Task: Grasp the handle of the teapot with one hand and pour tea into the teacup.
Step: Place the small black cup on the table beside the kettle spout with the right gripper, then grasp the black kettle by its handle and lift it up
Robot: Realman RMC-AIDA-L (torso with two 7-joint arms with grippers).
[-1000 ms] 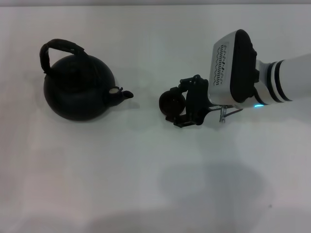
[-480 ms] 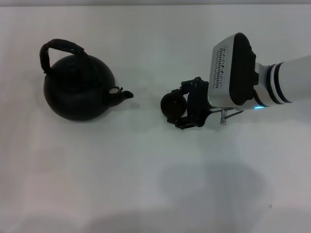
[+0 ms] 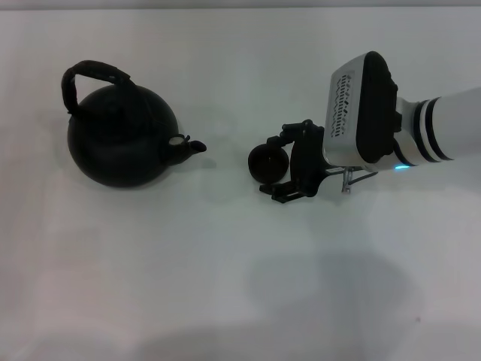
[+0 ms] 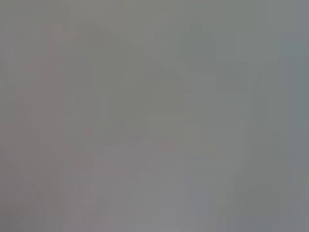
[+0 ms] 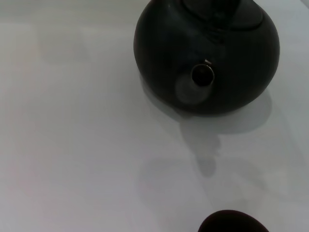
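The big black teapot [image 3: 120,139] sits on the left of the white table [image 3: 225,286], a little to the far side. Its handle [image 3: 94,75] arches over the top, and its spout [image 3: 188,144] points right. To the right of the spout, with a gap of bare table between, is the tiny teacup [image 3: 267,160]. The right gripper [image 3: 289,162] comes in from the right with its fingers set wide on both sides of the cup, and it looks not to be holding it. So the teapot lies straight left of this claw, spout facing it. The left gripper is nowhere to be seen, though the handle is on its side.
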